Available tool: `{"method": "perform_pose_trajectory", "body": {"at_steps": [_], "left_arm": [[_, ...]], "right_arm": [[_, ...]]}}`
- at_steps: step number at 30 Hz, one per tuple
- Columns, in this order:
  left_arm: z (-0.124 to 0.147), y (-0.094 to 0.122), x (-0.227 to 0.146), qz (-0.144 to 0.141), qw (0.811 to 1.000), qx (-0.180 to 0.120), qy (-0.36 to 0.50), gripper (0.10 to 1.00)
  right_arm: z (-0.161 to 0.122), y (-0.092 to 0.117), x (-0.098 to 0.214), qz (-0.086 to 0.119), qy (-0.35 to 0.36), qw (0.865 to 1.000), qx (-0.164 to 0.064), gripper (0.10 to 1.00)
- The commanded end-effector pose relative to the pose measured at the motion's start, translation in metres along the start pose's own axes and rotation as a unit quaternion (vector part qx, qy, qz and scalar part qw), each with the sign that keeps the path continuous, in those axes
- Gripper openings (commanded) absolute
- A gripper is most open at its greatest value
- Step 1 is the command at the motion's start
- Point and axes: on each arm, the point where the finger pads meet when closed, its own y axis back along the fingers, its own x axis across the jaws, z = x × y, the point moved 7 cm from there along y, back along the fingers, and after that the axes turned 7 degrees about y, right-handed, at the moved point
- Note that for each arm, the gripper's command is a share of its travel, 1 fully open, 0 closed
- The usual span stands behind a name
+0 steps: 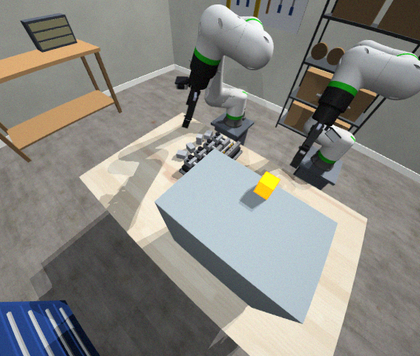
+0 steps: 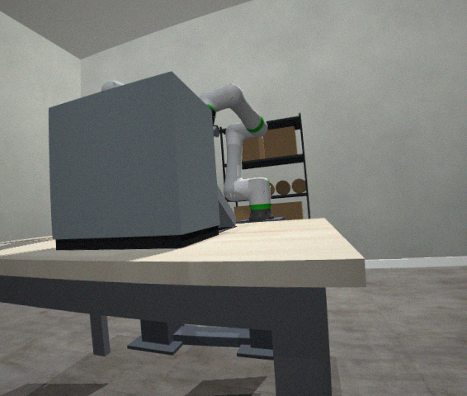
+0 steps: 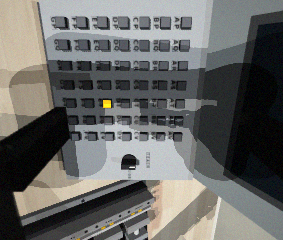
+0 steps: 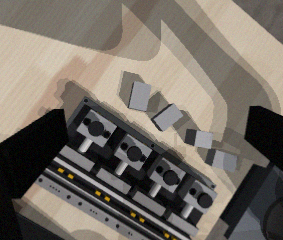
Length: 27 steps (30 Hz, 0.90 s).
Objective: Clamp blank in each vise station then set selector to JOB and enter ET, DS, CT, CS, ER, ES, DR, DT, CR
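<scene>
My black two-finger L gripper (image 1: 299, 157) (image 3: 156, 120) & R gripper (image 1: 186, 122) (image 4: 156, 120): both fully open, nothing held; R above grey metal vises (image 4: 133, 153).

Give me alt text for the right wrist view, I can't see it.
Four grey metal blanks lie loose on the pale wooden table beside a dark four-station vise fixture, between the black fingers of the open right hand.
</scene>
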Motion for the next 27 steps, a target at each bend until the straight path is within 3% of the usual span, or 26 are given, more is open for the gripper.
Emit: {"method": "perform_pose_trajectory", "body": {"at_steps": [1,6,12,14,16,22,27], "left_arm": [[0.000,0.001,0.001,0.001,1.000,0.000,0.000,1.000],[0.000,0.001,0.001,0.001,1.000,0.000,0.000,1.000],[0.000,0.001,0.001,0.001,1.000,0.000,0.000,1.000],[0.000,0.001,0.001,0.001,1.000,0.000,0.000,1.000],[0.000,0.001,0.001,0.001,1.000,0.000,0.000,1.000],[0.000,0.001,0.001,0.001,1.000,0.000,0.000,1.000],[0.000,0.001,0.001,0.001,1.000,0.000,0.000,1.000]], "right_arm": [[0.025,0.004,-0.007,-0.026,0.088,0.995,-0.027,1.000],[0.053,0.009,-0.013,-0.055,0.180,0.981,-0.048,1.000],[0.088,0.016,-0.020,-0.095,0.288,0.950,-0.068,1.000],[0.088,0.016,-0.020,-0.095,0.288,0.950,-0.068,1.000],[0.109,0.021,-0.023,-0.120,0.352,0.925,-0.077,1.000],[0.140,0.029,-0.025,-0.157,0.437,0.882,-0.086,1.000],[0.142,0.029,-0.026,-0.159,0.442,0.879,-0.087,1.000]]}}
